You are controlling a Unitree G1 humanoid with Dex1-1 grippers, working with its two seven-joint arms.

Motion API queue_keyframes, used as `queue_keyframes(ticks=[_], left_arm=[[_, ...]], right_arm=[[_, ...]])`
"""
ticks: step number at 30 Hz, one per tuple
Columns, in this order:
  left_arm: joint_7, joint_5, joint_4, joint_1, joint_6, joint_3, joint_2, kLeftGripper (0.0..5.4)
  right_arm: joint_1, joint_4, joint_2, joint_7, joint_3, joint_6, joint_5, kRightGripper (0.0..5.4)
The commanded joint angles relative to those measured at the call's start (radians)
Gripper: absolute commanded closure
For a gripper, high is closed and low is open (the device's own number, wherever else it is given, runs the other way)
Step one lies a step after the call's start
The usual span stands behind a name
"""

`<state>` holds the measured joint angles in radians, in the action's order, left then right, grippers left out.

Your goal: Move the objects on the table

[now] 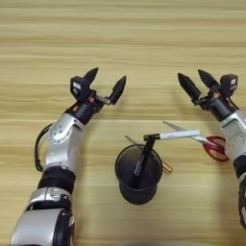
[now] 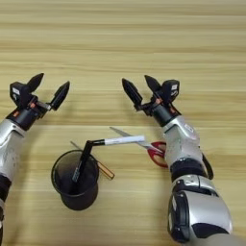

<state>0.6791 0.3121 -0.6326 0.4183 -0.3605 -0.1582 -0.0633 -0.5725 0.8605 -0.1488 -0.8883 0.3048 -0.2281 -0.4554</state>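
Now, left to right as I look down:
My left gripper (image 1: 104, 82): fingers spread apart, holding nothing, poised over bare table (image 1: 125, 29).
Pen cup (image 1: 138, 175): upright near me, between my arms; black marker (image 1: 144, 161) leans inside, upper end above the rim.
Screwdriver (image 2: 91, 159): flat behind the cup, partly hidden.
White pen (image 1: 178, 135): lies across the scissors (image 1: 211, 144), touching the blades.
My right gripper (image 2: 139, 88): fingers apart, empty, just beyond the scissors, likely readied for them.
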Motion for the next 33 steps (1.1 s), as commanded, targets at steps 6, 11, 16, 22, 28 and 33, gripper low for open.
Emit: queue_keyframes(ticks=[6, 11, 16, 22, 28, 33], left_arm=[[-0.01, -0.004, 0.002, 0.019, -0.01, 0.008, -0.007, 0.01], [-0.023, -0.007, 0.001, 0.02, -0.025, 0.006, -0.006, 0.01], [-0.111, -0.068, -0.02, 0.024, -0.094, 0.01, -0.011, 0.01], [-0.321, -0.252, -0.033, 0.01, -0.238, 0.041, -0.021, 0.01], [-0.518, -0.366, -0.013, -0.009, -0.249, 0.047, -0.027, 0.01], [-0.56, -0.363, 0.064, -0.075, -0.188, 0.06, -0.023, 0.01]], right_arm=[[0.0, -0.027, -0.007, -0.029, 0.006, -0.009, -0.01, 0.0], [0.002, -0.032, -0.006, -0.034, 0.007, -0.009, -0.009, 0.0], [0.008, -0.036, -0.009, -0.043, 0.005, -0.024, -0.002, 0.0], [0.027, -0.067, -0.014, -0.052, 0.003, -0.043, -0.004, 0.0], [0.092, -0.21, -0.03, -0.094, -0.034, -0.048, 0.001, 0.0], [0.185, -0.439, -0.086, -0.163, -0.086, 0.048, -0.025, 0.0]])
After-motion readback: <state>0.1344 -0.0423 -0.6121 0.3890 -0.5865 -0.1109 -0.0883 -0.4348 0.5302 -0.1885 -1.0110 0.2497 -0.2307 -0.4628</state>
